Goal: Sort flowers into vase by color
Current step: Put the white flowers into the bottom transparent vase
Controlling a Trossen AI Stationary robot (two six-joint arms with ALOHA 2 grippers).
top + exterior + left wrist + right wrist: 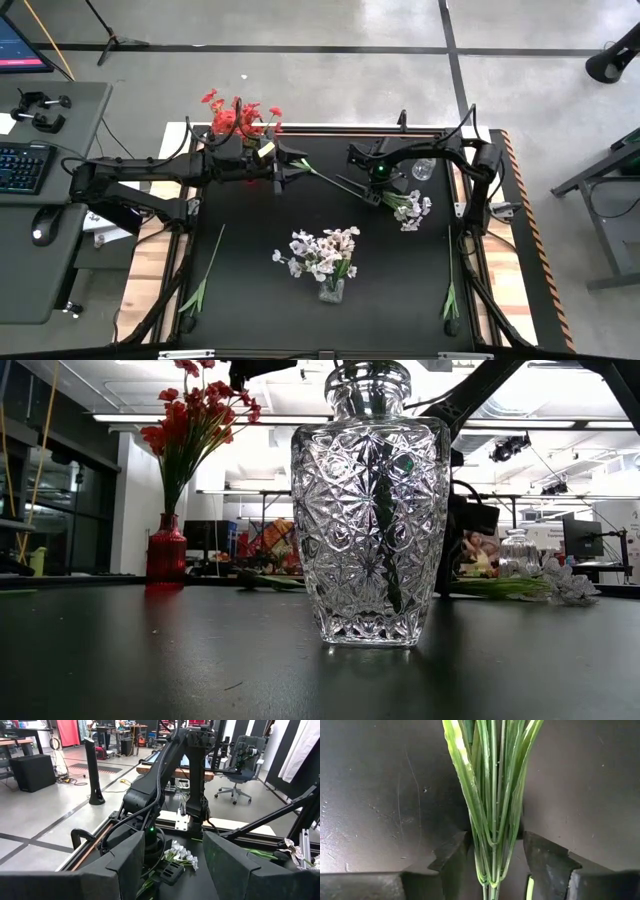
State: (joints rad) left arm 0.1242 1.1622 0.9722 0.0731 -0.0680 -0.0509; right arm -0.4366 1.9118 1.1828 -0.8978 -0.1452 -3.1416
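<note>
A white-blossomed spray [408, 208] lies flat on the black mat, far right of centre, its thin stem running toward the left gripper. My right gripper [375, 187] points down over its leafy stem bundle [492, 795]. It is open, with one finger on each side, and the leaves nearly fill the gap. My left gripper [290, 170] is open and level, at the stem's bare end [146, 887], facing the right arm. A red vase of red flowers [240, 120] stands at the far edge. A cut-glass vase of white flowers [325, 262] stands near the middle.
A small clear glass vase [423, 168] stands just beyond the right gripper. Two long green stems lie flat on the mat, one near the left edge [207, 270] and one near the right edge [450, 290]. The cut-glass vase [370, 510] fills the low view. A desk with a keyboard [22, 165] stands left of the table.
</note>
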